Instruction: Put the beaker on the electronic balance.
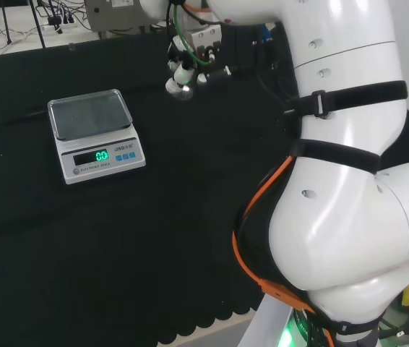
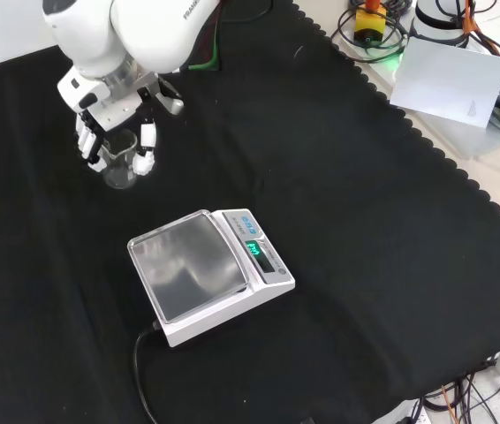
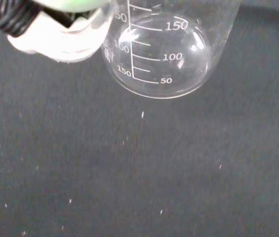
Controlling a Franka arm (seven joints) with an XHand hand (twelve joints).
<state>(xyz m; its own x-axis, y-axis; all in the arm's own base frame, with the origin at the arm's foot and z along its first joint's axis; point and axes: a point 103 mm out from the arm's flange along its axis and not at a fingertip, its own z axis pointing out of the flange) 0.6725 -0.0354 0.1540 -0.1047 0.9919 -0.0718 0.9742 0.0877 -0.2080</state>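
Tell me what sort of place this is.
Probably a lab bench for robot trials: a graduated glass beaker at the hand, an electronic balance on black cloth, and cables at the bench's edge.

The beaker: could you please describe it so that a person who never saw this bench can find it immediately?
In the front view, find the white electronic balance in the middle of the black cloth. Look up and left to the robot's hand at the arm's end. The beaker stands between its fingers: a clear glass vessel with white graduation marks, unlike the opaque balance.
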